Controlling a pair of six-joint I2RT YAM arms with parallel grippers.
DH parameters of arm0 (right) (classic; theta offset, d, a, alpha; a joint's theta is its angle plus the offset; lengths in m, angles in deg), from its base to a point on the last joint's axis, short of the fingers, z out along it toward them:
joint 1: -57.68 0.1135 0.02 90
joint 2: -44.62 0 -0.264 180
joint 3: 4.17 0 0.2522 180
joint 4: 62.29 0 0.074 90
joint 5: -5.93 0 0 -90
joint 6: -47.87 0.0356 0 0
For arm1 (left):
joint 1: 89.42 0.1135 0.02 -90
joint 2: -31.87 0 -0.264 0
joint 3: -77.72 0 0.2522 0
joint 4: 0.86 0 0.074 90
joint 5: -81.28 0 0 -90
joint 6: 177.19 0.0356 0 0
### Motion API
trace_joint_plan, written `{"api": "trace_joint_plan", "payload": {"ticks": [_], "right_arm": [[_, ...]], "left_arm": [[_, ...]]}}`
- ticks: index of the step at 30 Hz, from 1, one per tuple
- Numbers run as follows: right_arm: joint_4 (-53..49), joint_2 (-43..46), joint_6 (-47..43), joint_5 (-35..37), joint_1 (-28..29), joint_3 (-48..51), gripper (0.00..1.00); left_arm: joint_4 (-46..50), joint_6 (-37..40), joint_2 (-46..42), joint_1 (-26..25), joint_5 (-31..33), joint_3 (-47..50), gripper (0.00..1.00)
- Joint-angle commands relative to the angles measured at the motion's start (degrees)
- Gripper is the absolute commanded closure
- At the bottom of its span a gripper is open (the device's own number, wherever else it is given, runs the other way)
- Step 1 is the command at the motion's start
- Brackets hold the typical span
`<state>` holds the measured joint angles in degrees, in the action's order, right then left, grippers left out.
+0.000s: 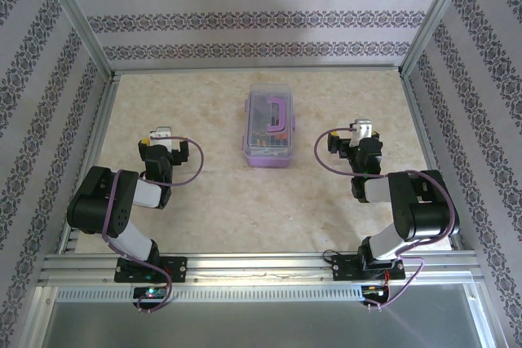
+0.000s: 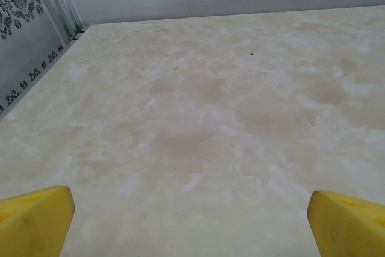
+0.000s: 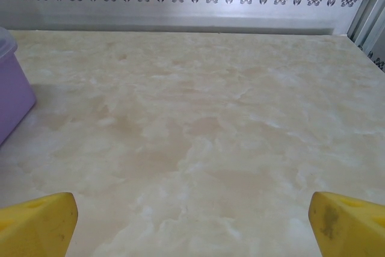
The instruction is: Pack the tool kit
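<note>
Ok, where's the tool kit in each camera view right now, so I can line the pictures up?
Top external: the tool kit sits at the centre of the table.
Right wrist: its lilac corner pokes in at the left edge.
Left wrist: bare marbled table running to the far-left corner.
Shared landmark: the patterned wall along the table's far edge.

Cut off at the right wrist view's left edge: tool kit [image 3: 11,91], just a lilac corner. From above, too small to tell apart: contents [image 1: 266,141] under the clear lid [image 1: 259,110]. Clipped at bottom corners: yellow fingertips [image 2: 33,224].
</note>
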<state>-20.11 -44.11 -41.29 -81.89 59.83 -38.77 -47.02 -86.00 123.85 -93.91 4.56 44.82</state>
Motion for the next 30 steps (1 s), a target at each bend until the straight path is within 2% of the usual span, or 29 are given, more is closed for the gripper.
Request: {"api": "trace_joint_plan", "payload": {"ticks": [1, 23, 30], "right_arm": [[1.8, 0.5, -0.8, 1.1, 0.5, 0.5, 0.02], [1.7, 0.5, -0.3, 2.2, 0.4, 0.5, 0.02], [1.7, 0.4, -0.3, 2.2, 0.4, 0.5, 0.02]], "left_arm": [[0.6, -0.8, -0.4, 0.7, -0.9, -1.0, 0.01], [0.5, -0.4, -0.4, 0.6, -1.5, -0.9, 0.01], [3.1, -1.1, -0.7, 1.7, -4.4, -2.0, 0.01]]}}
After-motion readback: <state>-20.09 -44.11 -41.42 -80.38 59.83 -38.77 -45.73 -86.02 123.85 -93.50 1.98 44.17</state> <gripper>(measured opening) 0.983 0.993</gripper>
